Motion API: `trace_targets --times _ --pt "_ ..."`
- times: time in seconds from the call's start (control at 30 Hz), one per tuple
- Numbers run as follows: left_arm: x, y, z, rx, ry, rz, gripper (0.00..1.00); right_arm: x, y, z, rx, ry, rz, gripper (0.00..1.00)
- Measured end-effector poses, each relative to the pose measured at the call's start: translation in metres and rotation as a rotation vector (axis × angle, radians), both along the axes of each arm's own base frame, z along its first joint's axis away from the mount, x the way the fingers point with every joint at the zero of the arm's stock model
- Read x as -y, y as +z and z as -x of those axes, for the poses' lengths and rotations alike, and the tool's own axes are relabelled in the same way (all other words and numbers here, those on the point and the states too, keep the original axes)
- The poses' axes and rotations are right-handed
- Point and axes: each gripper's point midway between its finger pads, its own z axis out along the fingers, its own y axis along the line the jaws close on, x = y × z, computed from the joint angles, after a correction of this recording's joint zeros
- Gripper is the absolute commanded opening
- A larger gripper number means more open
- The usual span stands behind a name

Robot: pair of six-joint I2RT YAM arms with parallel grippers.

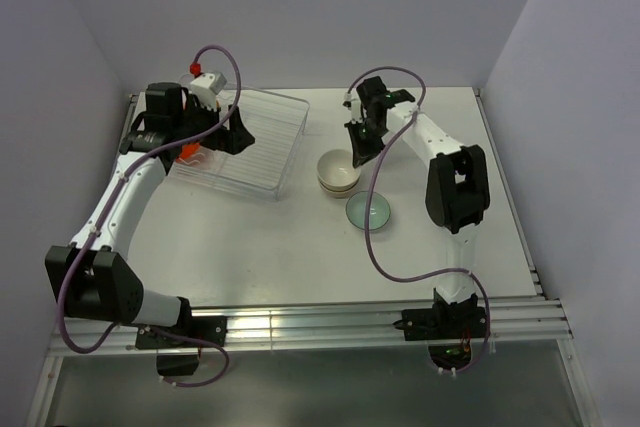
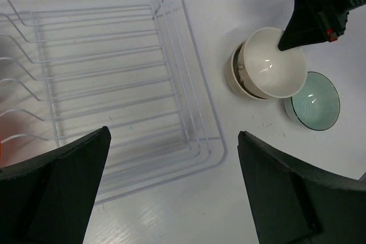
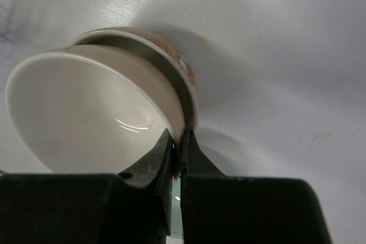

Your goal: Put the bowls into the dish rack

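Dish rack (image 2: 114,78) wires bare right side; left tool (image 1: 225,132) overhead; teal bowl (image 2: 312,100) beside stacked bowls (image 2: 269,64).

You see a white table (image 1: 280,257) carrying the dish rack (image 1: 262,137) upper left, stacked cream bowls (image 1: 338,175) and a teal bowl (image 1: 369,212) at centre.

A clear rectangular plastic dish rack (image 2: 197,112) with a white wire insert lies on the left. Beside it a cream round bowl (image 2: 269,64) sits tilted inside another cream bowl (image 2: 233,78). A pale teal-green bowl (image 2: 313,101) rests upright, touching them. An orange bowl (image 1: 188,154) stands in the rack.
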Motion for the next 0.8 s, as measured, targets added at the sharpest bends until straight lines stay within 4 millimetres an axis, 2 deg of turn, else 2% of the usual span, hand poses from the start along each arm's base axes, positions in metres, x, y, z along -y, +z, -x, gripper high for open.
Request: trace_targets --times 0.2,0.3,0.43,0.57,0.63,0.7,0.8 --pt "0.002 0.007 -0.005 0.024 0.014 0.025 1.00 -0.006 0.016 0.000 0.018 0.031 -0.044 0.00" --pt "0.001 0.015 0.000 0.045 0.037 0.054 1.00 -0.010 0.028 0.001 0.030 0.044 -0.088 0.00" --pt "0.005 0.036 0.004 0.051 0.027 0.086 0.99 -0.018 0.060 0.002 0.079 0.065 -0.196 0.00" --pt "0.024 0.062 0.000 0.002 -0.046 0.193 1.00 -0.027 0.099 0.004 0.144 0.100 -0.329 0.00" --pt "0.033 0.060 0.006 -0.050 -0.067 0.269 0.99 -0.032 0.117 0.006 0.167 0.110 -0.390 0.00" --pt "0.042 0.049 0.018 -0.122 -0.071 0.357 0.99 -0.039 0.134 0.007 0.188 0.117 -0.446 0.00" --pt "0.058 0.038 0.036 -0.237 -0.087 0.441 1.00 -0.048 0.151 0.010 0.208 0.130 -0.509 0.00"
